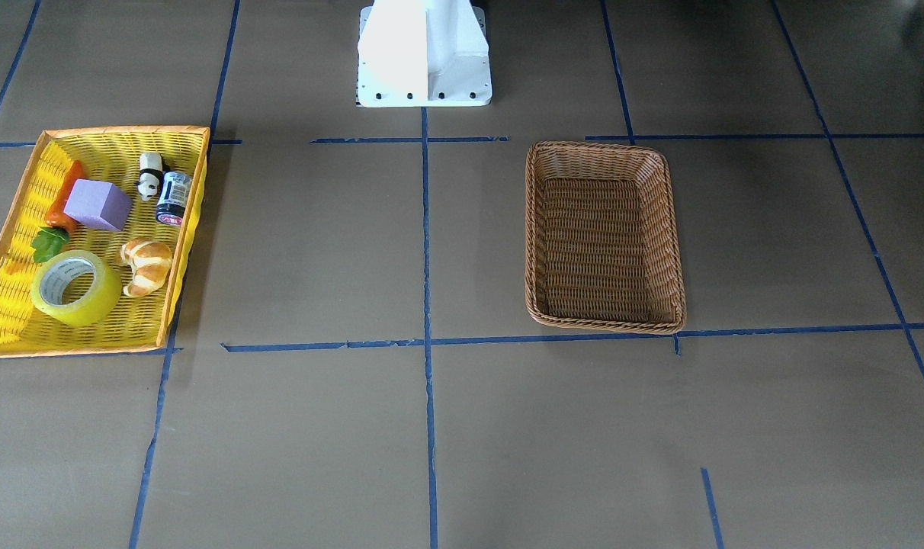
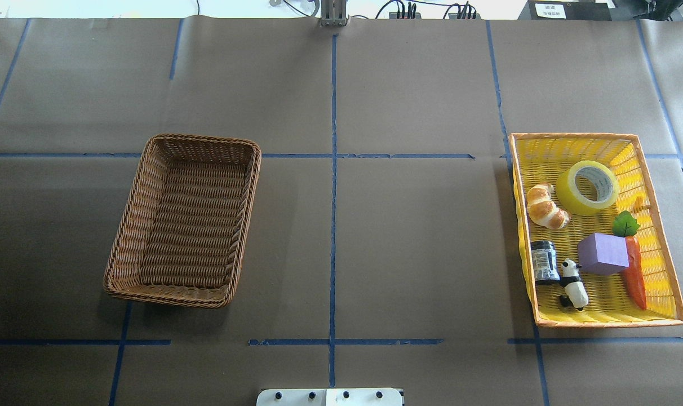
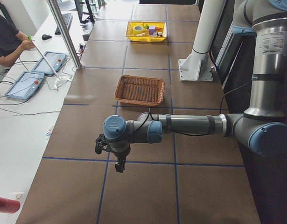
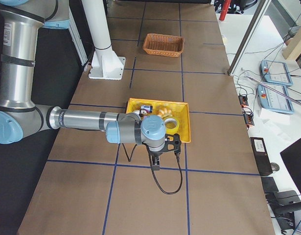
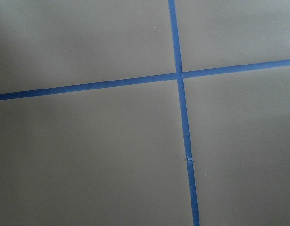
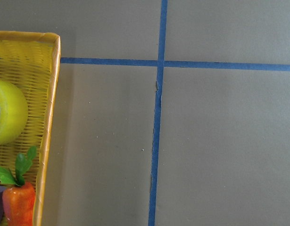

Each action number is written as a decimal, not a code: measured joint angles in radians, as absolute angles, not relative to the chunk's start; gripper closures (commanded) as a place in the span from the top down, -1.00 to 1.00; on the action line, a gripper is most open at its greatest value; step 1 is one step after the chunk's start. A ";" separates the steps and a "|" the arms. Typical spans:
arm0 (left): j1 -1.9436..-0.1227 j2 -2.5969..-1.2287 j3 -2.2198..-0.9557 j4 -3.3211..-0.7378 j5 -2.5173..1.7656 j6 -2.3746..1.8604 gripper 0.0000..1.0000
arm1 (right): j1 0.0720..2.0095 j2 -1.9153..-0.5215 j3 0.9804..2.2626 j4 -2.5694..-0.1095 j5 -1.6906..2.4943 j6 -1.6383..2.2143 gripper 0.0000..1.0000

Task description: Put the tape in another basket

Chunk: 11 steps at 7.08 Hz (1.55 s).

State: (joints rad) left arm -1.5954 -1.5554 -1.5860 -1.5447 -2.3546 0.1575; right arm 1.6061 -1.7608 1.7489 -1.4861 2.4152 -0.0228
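The tape (image 2: 587, 188), a yellow-green roll with a white-grey core, lies flat in the yellow orange-rimmed basket (image 2: 606, 323) on my right side. It also shows in the front view (image 1: 77, 288) and at the left edge of the right wrist view (image 6: 8, 110). The brown wicker basket (image 2: 186, 214) stands empty on my left side. My right gripper (image 4: 155, 164) hangs over bare table just beyond the yellow basket's outer side. My left gripper (image 3: 119, 167) hangs over bare table well beyond the brown basket (image 3: 139, 90). I cannot tell whether either is open or shut.
The yellow basket also holds a croissant (image 2: 546, 206), a purple block (image 2: 602, 254), a toy carrot (image 2: 634, 270), a small dark jar (image 2: 544, 261) and a panda figure (image 2: 573, 284). Blue tape lines grid the brown table. The white robot base (image 1: 424, 53) stands at the table's edge.
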 measured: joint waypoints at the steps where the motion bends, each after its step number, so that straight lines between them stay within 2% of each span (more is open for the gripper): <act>1: -1.595 -1.556 -1.586 -1.545 -2.355 0.158 1.00 | 1.605 -1.758 1.751 -1.485 2.415 -0.023 1.00; 7: -1.595 -1.559 -1.591 -1.545 -2.355 0.157 1.00 | 1.545 -1.629 1.786 -1.489 2.413 0.042 1.00; 11: -1.595 -1.560 -1.591 -1.546 -2.356 0.158 1.00 | 1.291 -1.572 1.868 -1.436 2.355 0.533 1.00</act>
